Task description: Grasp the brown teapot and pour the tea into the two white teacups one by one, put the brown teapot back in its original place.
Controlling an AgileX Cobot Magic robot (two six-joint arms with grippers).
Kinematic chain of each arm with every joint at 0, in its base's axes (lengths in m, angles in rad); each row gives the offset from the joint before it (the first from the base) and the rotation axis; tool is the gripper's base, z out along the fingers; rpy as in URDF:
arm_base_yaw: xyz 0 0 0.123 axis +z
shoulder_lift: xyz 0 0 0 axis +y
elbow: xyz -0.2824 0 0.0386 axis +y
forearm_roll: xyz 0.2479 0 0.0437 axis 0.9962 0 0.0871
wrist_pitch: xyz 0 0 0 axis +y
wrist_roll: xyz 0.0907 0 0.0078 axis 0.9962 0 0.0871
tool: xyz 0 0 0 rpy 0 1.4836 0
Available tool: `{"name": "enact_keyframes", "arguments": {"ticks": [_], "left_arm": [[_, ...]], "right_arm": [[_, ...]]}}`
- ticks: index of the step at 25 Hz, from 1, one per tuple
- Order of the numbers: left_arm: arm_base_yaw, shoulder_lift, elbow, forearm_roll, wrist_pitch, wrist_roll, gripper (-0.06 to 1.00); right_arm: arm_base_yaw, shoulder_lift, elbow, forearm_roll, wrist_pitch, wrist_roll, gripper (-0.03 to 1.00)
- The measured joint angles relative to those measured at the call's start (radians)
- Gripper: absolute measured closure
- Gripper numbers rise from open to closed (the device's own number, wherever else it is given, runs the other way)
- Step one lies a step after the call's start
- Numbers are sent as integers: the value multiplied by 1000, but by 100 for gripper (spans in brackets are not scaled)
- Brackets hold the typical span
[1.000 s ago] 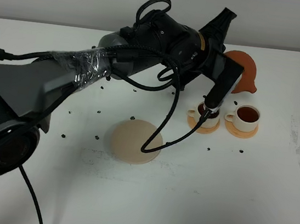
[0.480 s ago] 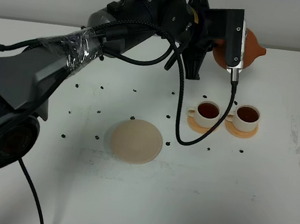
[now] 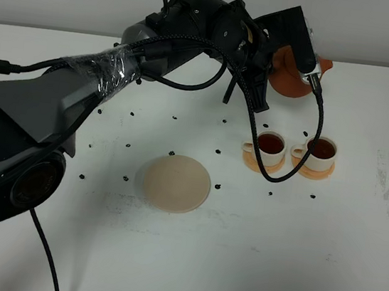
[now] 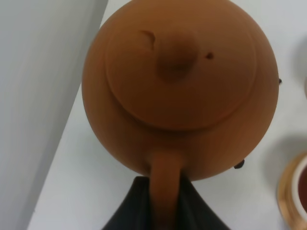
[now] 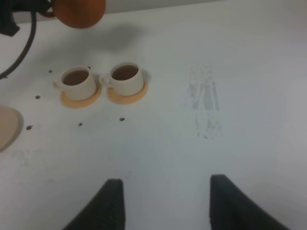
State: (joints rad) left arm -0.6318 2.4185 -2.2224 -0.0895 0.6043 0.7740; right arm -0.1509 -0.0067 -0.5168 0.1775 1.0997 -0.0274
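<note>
left wrist view, left gripper [image 4: 165, 213]: the dark fingers [image 4: 136, 211] are closed on the loop handle [image 4: 165, 184] of the brown teapot [image 4: 180, 81], one finger on each side.
left wrist view, brown teapot: it is held just beyond the fingertips, with the knobbed lid [image 4: 180, 57] seated, above the white table [image 4: 67, 187].
exterior high view, left gripper: the grip itself is hidden by the wrist housing; the teapot is carried in the air at its tip, roughly upright.
exterior high view, the two white teacups [image 3: 272, 143]: they are filled with dark tea, each set on an orange coaster [image 3: 313, 172], below the gripper and nearer the camera.
exterior high view, original place [image 3: 176, 182]: it is seen well apart from the left gripper.
right wrist view, right gripper [image 5: 165, 203]: the fingers [image 5: 108, 206] are partly open, with only table seen between them; the teacups lie well ahead.
</note>
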Motion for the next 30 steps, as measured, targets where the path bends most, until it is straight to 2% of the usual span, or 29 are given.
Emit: {"name": "enact_keyframes", "arguments": {"ticks": [9,16,30], "left_arm": [[32,48,-11,-3,31,-169,86],[35,102,-11,-53,41,-185,86],[42,148,-18,-56,71,-210,86]], "right_arm": [[0,0,0,0,0,0,57],[0,0,0,0,0,0,57],[0,0,0,0,0,0,57]]}}
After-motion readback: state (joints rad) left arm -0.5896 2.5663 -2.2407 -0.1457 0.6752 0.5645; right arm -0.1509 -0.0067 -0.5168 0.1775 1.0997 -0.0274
